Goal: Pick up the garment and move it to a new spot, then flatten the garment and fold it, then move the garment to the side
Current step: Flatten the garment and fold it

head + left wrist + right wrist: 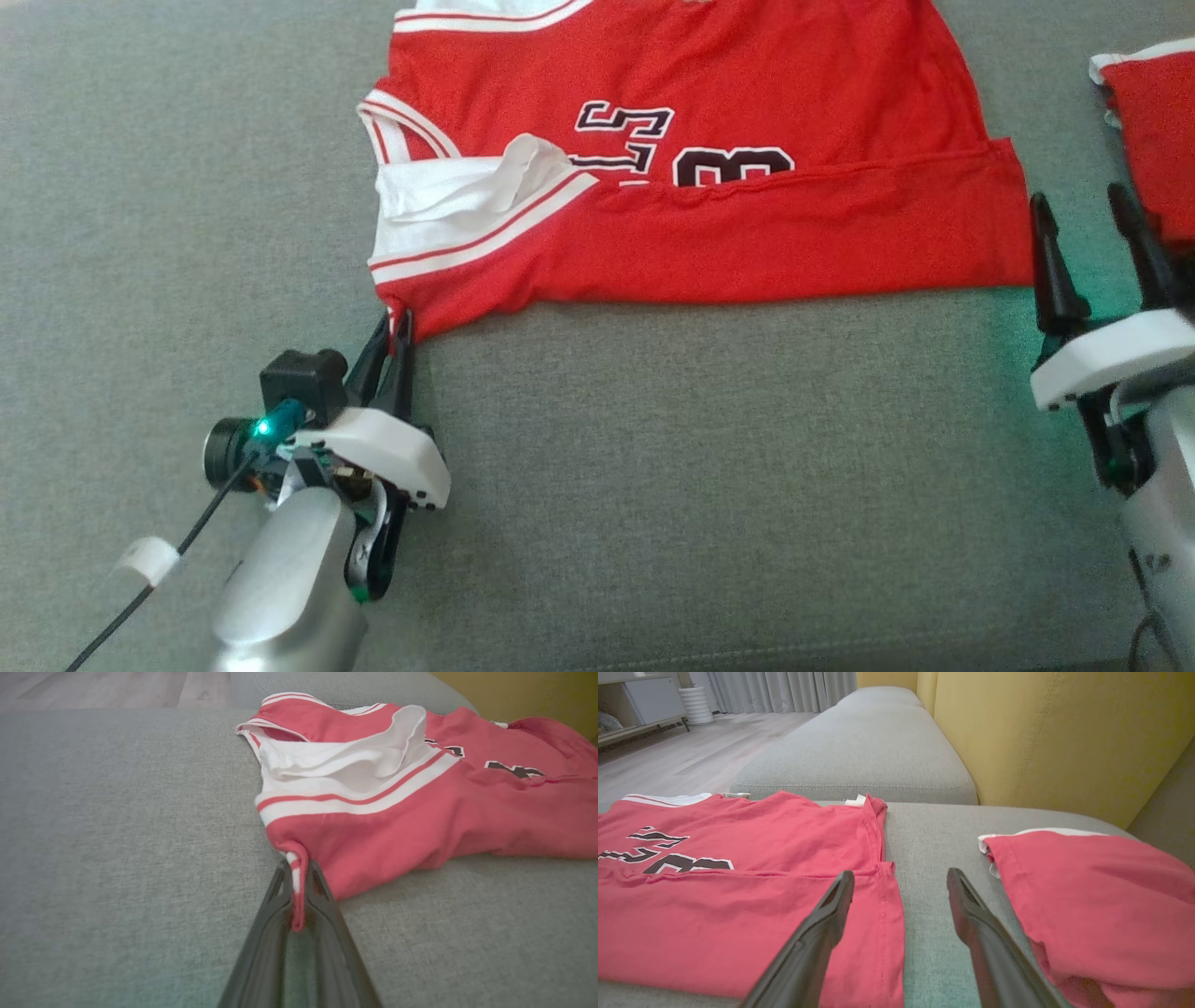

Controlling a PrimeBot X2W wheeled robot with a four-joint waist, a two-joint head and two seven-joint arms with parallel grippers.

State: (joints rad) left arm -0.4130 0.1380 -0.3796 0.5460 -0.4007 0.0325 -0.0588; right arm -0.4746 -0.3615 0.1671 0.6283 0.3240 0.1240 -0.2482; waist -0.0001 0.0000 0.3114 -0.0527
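Left pincer (397, 325) clamped on the jersey (747, 243), near-left corner! Right pincer (1078, 201) gaped wide at its right edge.

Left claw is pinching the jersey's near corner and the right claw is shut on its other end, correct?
Not quite. The left claw does pinch the near corner of the red jersey, but the right claw is open and holds nothing; the right wrist view shows its fingers spread apart by the jersey's end.
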